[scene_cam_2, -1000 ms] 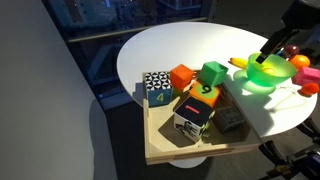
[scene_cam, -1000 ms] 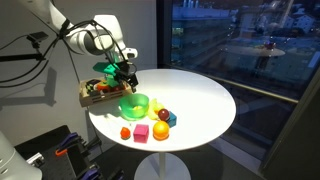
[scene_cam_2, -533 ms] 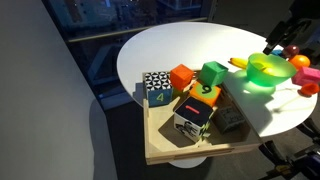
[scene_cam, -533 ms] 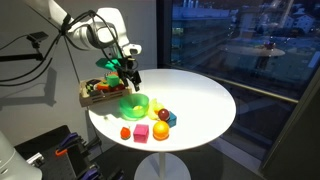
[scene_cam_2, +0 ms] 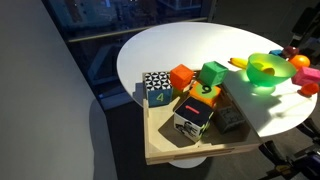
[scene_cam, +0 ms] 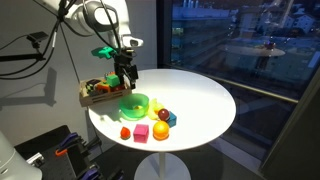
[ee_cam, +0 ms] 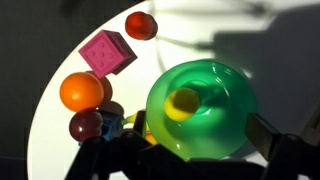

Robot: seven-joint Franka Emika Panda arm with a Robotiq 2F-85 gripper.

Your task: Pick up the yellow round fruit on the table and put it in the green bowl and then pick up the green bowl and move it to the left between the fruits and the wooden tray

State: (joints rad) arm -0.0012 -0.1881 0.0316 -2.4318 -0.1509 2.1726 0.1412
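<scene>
Overhead, pincer (scene_cam: 127, 85) clear of green bowl (scene_cam: 134, 104) rim.

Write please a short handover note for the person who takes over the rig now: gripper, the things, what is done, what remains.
Gripper: open, empty, hovering above the green bowl.
Yellow round fruit: lying inside the bowl.
Bowl: standing on the table, with the wooden tray on one side and the loose fruits, such as the orange one, on the other.
Done: fruit placed in the bowl.
Left: raise the empty gripper away from the bowl, which stays at the spot between the fruits and the tray.
</scene>
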